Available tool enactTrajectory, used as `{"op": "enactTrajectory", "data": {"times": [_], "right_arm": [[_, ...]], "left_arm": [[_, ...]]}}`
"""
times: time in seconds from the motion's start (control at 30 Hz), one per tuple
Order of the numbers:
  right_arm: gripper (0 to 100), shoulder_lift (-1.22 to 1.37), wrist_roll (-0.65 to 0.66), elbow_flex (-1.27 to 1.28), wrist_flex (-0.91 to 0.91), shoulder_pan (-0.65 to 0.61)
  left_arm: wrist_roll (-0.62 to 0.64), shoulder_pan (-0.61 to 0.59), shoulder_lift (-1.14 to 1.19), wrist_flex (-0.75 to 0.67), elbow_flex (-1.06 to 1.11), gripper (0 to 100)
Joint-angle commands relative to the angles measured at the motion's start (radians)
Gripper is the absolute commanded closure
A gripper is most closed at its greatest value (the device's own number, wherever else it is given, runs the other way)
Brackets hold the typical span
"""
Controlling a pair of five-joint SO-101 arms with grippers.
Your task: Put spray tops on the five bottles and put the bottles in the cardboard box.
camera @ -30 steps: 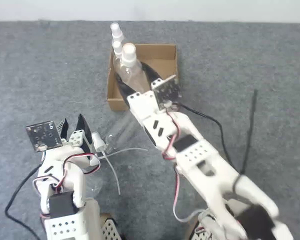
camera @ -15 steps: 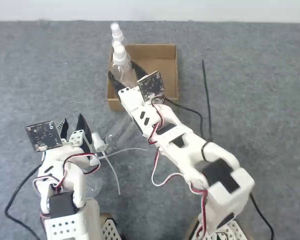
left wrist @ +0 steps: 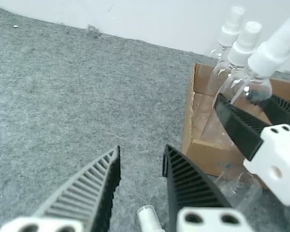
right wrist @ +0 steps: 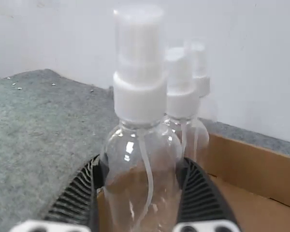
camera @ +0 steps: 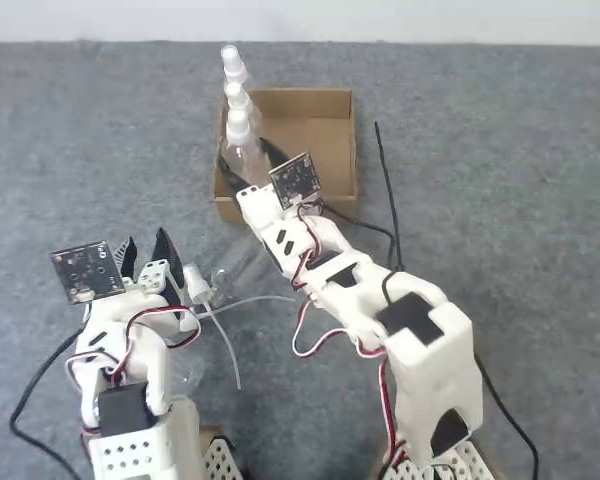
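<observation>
The right claw (right wrist: pixel 140 193) is squeezing a bottle (right wrist: pixel 140 159). The bottle has its spray top (right wrist: pixel 139 87) on. It stands upright at the cardboard box's (camera: pixel 300 93) near left corner, just beside two bottles (right wrist: pixel 183 101) inside. I think the claw should go down slowly and straight, then let go softly. The left claw (left wrist: pixel 141 150) is wide, away from the box.

brown cardboard box (camera: pixel 353 140), clear bottles (camera: pixel 242 152), grey carpet (camera: pixel 500 150)

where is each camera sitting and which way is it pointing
high view: fixed overhead, looking down on left arm, right arm and cardboard box
left wrist view: on the left arm, facing the box past its open left gripper
right wrist view: on the right arm, facing the wall; right gripper clamps a capped bottle
all three show that bottle
</observation>
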Motion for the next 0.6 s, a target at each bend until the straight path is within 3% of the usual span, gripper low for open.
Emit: {"op": "enactTrajectory", "data": {"times": [0.0,0.57], "right_arm": [[97.5,0.002,-0.009,-0.077,-0.030,-0.021],[97.3,0.065,-0.009,-0.091,-0.022,-0.044]], "left_arm": [[0.008,0.005,-0.021,-0.037,-0.027,87],[0.005,0.005,-0.021,-0.035,-0.025,87]]}}
